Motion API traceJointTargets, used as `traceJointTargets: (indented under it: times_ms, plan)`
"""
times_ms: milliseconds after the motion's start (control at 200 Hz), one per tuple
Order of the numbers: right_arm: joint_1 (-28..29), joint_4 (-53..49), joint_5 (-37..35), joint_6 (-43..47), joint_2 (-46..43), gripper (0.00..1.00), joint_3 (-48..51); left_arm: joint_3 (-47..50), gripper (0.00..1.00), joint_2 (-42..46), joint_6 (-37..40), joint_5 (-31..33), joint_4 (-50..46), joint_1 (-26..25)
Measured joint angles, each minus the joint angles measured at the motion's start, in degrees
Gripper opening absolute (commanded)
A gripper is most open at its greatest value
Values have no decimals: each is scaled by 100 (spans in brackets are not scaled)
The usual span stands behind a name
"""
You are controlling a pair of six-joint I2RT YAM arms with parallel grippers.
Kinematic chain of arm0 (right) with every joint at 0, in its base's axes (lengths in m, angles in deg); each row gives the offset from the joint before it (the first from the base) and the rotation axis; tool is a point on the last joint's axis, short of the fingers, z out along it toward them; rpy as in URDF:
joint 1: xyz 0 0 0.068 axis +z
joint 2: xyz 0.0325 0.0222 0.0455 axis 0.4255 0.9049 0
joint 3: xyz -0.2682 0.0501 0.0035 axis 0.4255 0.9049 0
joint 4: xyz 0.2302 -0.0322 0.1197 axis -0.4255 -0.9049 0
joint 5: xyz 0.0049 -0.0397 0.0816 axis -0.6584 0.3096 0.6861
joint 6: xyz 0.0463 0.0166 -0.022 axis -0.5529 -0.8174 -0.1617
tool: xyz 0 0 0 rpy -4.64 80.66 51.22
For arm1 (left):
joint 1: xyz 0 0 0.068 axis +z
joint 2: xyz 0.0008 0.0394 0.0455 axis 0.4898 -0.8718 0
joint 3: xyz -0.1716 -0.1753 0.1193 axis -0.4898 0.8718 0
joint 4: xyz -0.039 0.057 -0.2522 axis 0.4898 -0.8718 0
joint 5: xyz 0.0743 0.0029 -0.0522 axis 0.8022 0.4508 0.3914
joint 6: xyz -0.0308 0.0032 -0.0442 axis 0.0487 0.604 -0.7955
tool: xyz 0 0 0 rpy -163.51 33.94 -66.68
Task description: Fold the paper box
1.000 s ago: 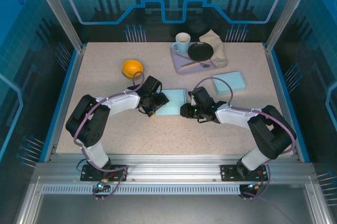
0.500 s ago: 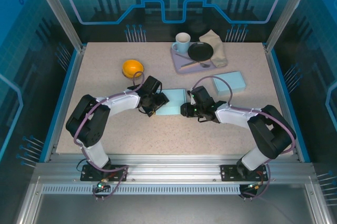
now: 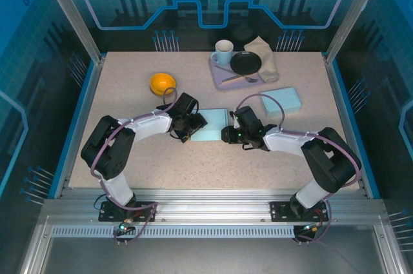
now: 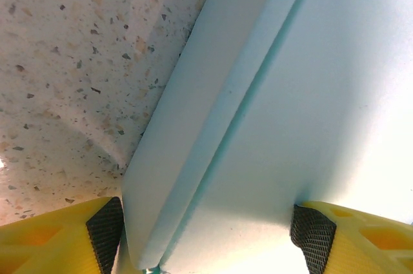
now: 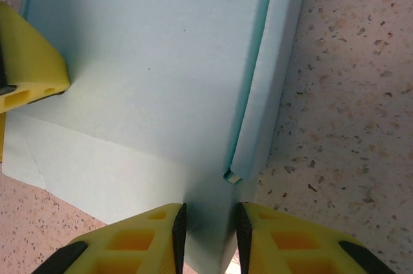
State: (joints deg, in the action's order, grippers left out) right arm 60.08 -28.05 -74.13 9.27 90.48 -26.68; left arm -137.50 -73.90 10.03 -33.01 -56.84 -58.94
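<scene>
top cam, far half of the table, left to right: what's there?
orange bowl → white mug → black plate → folded napkin. The purple tray lies under both mug and plate, so it is left unplaced.

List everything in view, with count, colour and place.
box: 1, pale blue, table centre, between grippers
second box: 1, pale blue, right of centre
bowl: 1, orange, left of centre
tray: 1, lilac, far centre
mug: 1, white, tray's far-left corner
plate: 1, black, on tray
spoon: 1, metal, on tray
napkin: 1, beige, tray's right
table: 1, speckled beige
left gripper: 1, yellow fingers, open astride box edge
right gripper: 1, yellow fingers, closing on box flap
</scene>
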Motion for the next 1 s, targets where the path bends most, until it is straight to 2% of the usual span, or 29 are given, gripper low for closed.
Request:
traceJointTargets:
  times_ms: [90, 295, 660, 805, 995]
  plan:
    - [-7, 162, -13, 44, 63, 25, 70, -2, 75, -4, 0, 0, 7, 4]
    - [26, 748, -160, 323, 48, 25, 382, -2, 75, -11, 0, -4, 20, 15]
    - [350, 1641, -907, 905, 13, 24, 859, -46, 75, -55, 0, -17, -2, 15]
    - [369, 1781, -981, 907, 74, 29, 885, -74, 75, -81, 0, -28, -2, 22]
    - [369, 1856, -997, 918, 114, 30, 892, -87, 75, -103, 0, -31, 13, 26]
